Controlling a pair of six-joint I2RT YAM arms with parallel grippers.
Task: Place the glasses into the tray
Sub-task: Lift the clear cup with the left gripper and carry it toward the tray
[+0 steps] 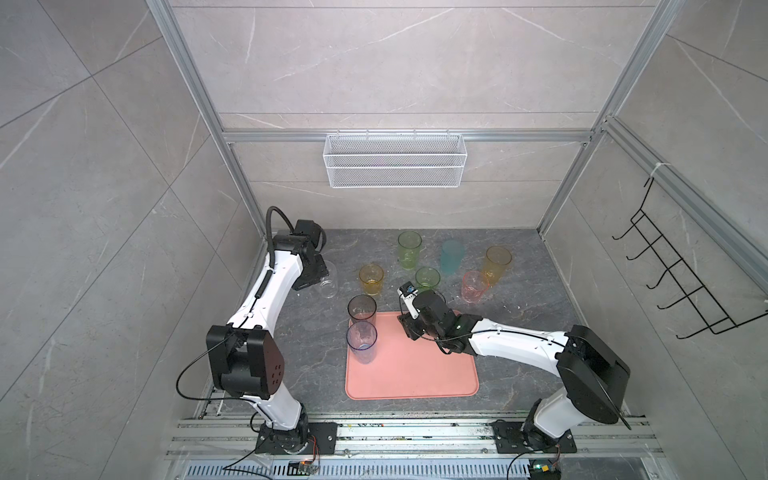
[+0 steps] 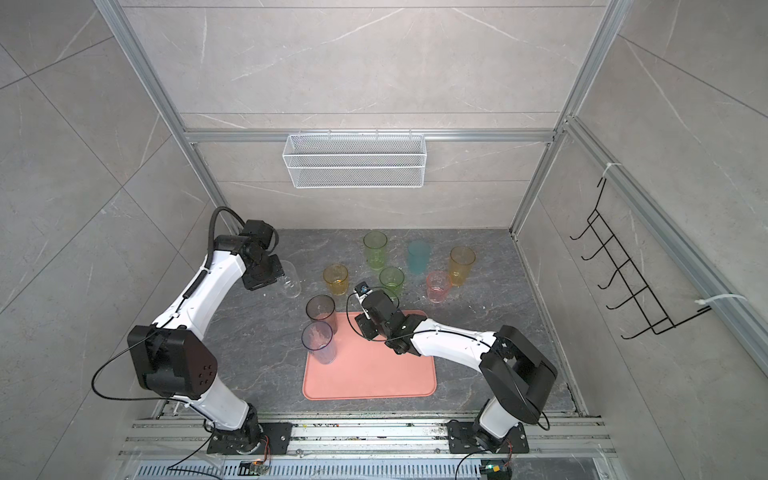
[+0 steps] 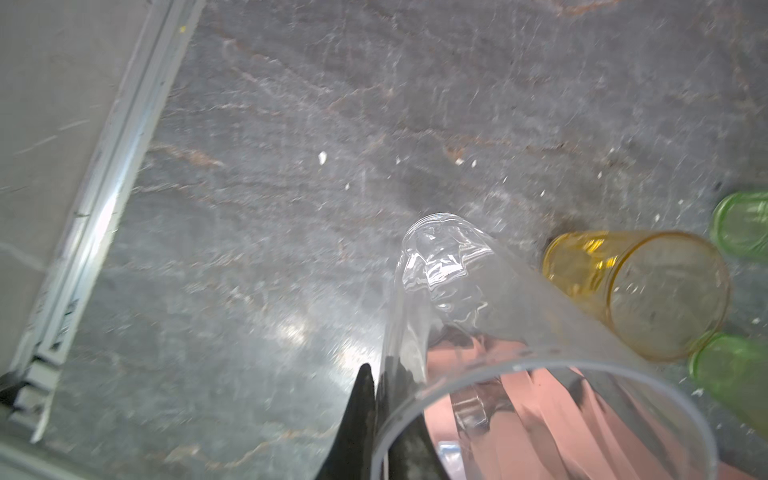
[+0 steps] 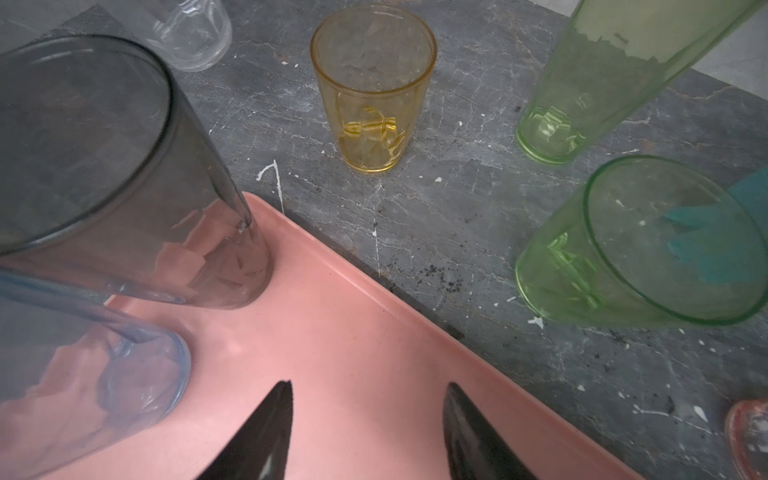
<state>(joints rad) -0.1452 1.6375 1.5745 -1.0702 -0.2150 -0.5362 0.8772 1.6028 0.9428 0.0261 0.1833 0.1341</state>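
Note:
My left gripper [image 3: 380, 395] is shut on the wall of the clear glass [image 3: 457, 291], one finger inside the rim and one outside. In both top views that glass [image 1: 328, 286] [image 2: 291, 283] leans at the table's far left. The salmon tray [image 1: 415, 374] holds a smoky grey glass [image 1: 362, 311] and a blue glass [image 1: 361, 340] along its left edge. Over the tray's far part my right gripper [image 4: 368, 415] stands open and holds nothing. On the table beyond stand amber [image 1: 371, 279], yellow-green [image 1: 409, 249], green [image 1: 427, 278], teal [image 1: 452, 257], pink [image 1: 473, 286] and orange [image 1: 497, 264] glasses.
A white wire basket [image 1: 395, 166] hangs on the back wall and a black hook rack [image 1: 681, 282] on the right wall. An aluminium frame rail [image 3: 104, 199] borders the table close to the clear glass. The tray's right and near parts hold nothing.

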